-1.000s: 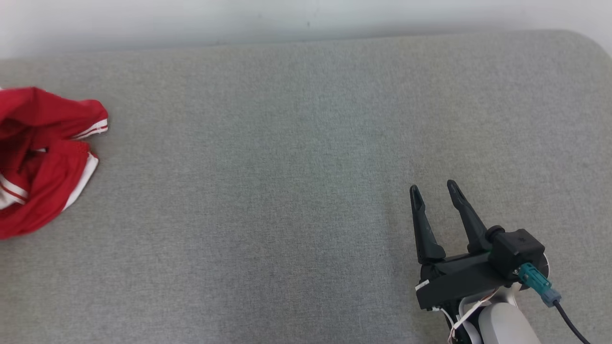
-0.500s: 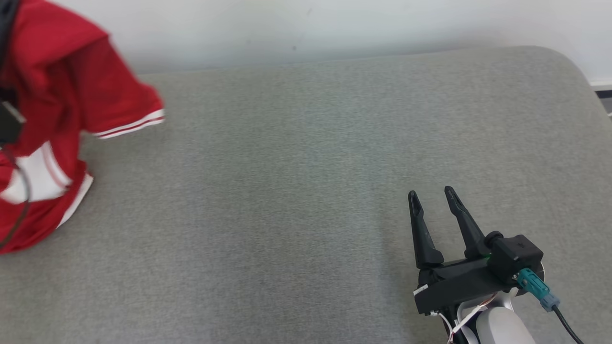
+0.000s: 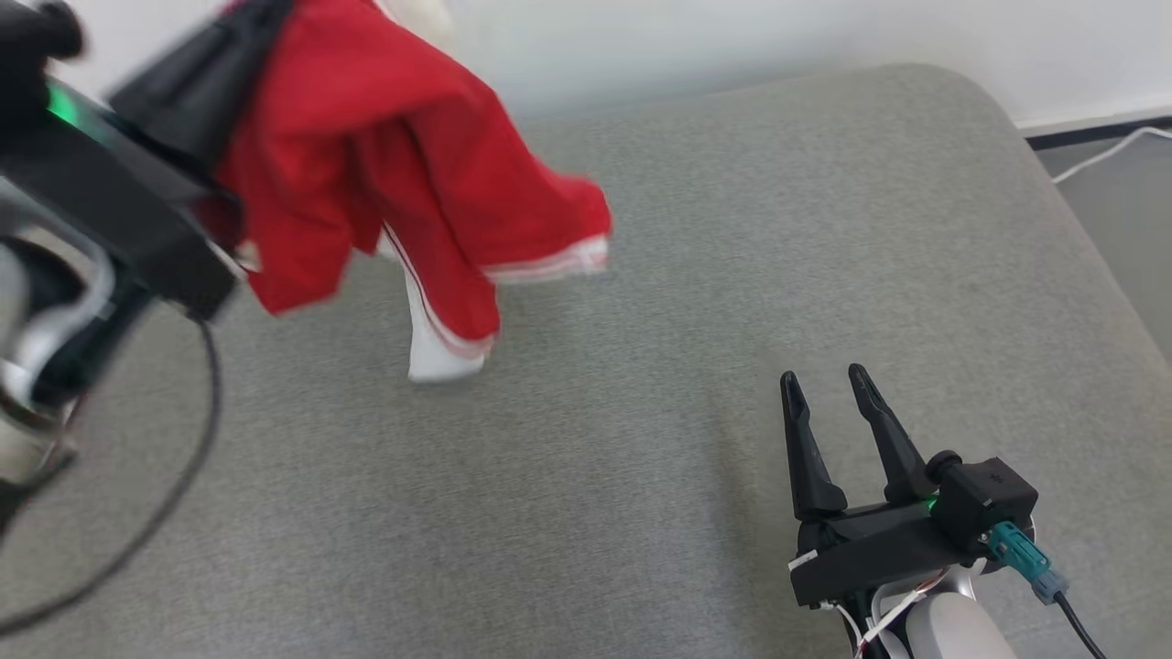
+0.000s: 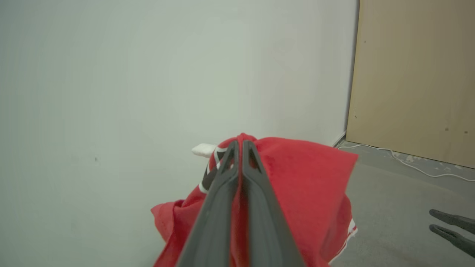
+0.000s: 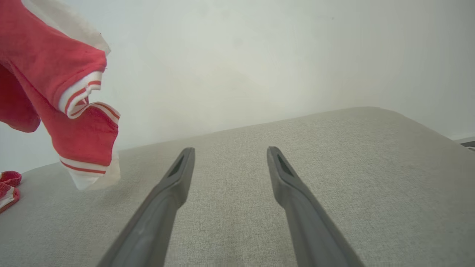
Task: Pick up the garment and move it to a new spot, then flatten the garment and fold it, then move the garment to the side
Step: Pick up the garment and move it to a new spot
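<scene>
Desk (image 3: 732,229): grey woven cloth top with a rounded far right corner, smooth and without creases
Garment (image 3: 366,165): red with white striped trim, bunched and hanging over the far left part of the desk; blurred in the head view. Its lowest white-edged end hangs close over the cloth, and I cannot tell whether it touches
Left end effector (image 4: 239,142): raised above the far left of the desk, fingers pressed together with the red fabric pinched between them and draped down both sides
Right end effector (image 3: 824,373): low over the near right part of the desk, well apart from the garment, fingers spread with a clear gap and nothing between them
Second garment (image 5: 7,185): red and white, only partly in view, lying on the desk at its left edge, in the right wrist view
Wall (image 3: 732,37): plain pale wall, just behind the far edge of the desk
Floor (image 3: 1099,192): grey, beyond the right edge of the desk
Cable (image 3: 1103,151): thin and white, lying loose on the floor by the wall
Panel (image 4: 412,74): tan wooden board standing on the floor at the end of the wall
</scene>
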